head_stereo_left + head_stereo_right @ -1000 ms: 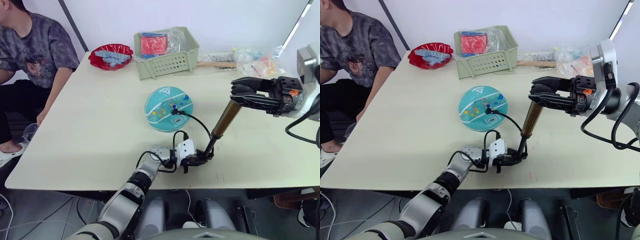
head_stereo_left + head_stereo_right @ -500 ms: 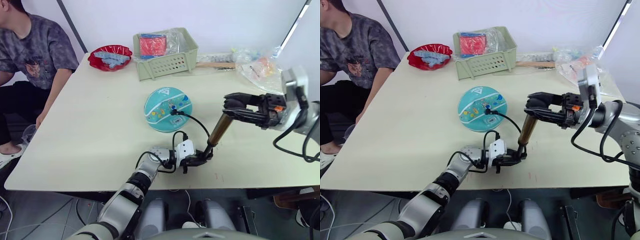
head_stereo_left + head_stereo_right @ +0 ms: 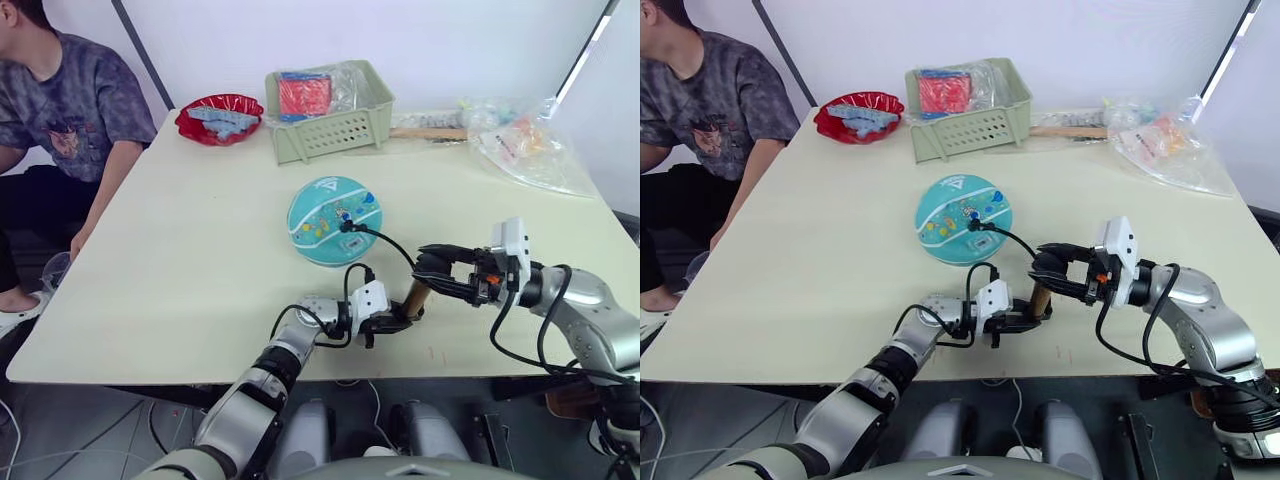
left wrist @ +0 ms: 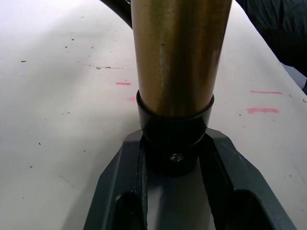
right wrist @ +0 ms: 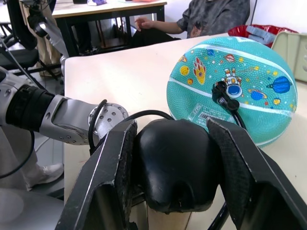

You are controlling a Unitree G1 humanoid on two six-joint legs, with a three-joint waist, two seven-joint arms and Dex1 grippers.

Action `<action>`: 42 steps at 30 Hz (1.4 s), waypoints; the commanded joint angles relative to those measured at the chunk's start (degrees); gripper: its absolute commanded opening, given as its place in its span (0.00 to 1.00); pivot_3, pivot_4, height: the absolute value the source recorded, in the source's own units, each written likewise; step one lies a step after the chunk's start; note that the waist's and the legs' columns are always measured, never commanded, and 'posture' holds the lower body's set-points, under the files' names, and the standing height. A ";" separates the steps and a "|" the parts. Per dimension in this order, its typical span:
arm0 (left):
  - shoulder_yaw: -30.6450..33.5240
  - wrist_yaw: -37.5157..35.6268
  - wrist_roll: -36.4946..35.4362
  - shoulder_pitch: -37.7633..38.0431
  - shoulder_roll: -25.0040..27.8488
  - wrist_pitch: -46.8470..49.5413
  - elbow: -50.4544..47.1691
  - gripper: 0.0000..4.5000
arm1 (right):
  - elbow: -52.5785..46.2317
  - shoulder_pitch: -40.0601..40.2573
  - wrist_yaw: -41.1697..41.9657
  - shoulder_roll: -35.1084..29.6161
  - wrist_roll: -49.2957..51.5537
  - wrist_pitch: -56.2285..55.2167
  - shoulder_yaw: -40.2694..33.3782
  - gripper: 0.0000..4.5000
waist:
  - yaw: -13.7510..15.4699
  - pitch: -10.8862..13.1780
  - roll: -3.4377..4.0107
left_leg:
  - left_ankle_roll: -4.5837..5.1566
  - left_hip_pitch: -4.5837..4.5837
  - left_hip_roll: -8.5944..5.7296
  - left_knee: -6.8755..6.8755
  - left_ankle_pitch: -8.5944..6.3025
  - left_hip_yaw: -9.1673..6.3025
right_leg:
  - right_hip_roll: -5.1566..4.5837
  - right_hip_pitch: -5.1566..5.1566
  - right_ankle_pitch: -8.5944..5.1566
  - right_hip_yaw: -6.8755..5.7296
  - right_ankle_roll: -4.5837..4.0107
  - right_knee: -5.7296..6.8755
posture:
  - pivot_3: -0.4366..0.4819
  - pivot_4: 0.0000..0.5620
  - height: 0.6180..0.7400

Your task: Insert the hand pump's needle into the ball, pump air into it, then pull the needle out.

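Head views: the ball [image 3: 335, 220] sits mid-table; the hand pump [image 3: 1039, 297] stands at its 5 o'clock, hose plugged into the ball, the needle probably buried.
Left wrist: left gripper [image 4: 173, 165] clamps the pump's black base cap.
Right wrist: right gripper [image 5: 175, 167] grips the pump's handle.

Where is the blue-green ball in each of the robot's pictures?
Left eye view: the ball at table centre.
Right eye view: same spot, near the green basket.
Left wrist view: not in it.
Right wrist view: upper right.
Shared landmark: the black hose fitting plugged into its top.
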 commanded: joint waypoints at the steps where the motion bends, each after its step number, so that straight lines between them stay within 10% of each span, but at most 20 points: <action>1: -1.93 -0.96 2.54 2.84 1.23 2.60 2.82 0.24 | 1.83 0.35 0.19 -1.24 -1.14 2.46 -0.63 0.40 | 0.01 0.00 0.00 | 0.00 0.00 0.00 0.00 0.00 0.00 | 0.00 0.00 0.00 0.00 0.00 0.00 | 0.48 0.27 0.98; 25: -2.68 -1.31 3.06 3.03 0.95 1.38 3.86 0.24 | -1.07 -25.44 -1.47 -15.00 26.90 28.26 -19.50 0.40 | 0.16 0.54 0.29 | 0.02 -0.30 -0.02 -0.02 -0.01 -0.03 | -0.11 -0.19 0.04 0.00 -0.06 -0.04 | 0.48 0.27 0.98; 42: -3.20 -2.11 2.47 5.80 2.18 5.24 -3.81 0.24 | -1.80 -15.30 -0.43 -11.49 18.77 24.76 -12.48 0.40 | 0.07 0.49 0.24 | 0.52 -0.32 -0.01 -0.05 -0.30 0.04 | 0.04 -0.28 0.21 0.17 -0.07 -0.04 | 0.48 0.27 0.98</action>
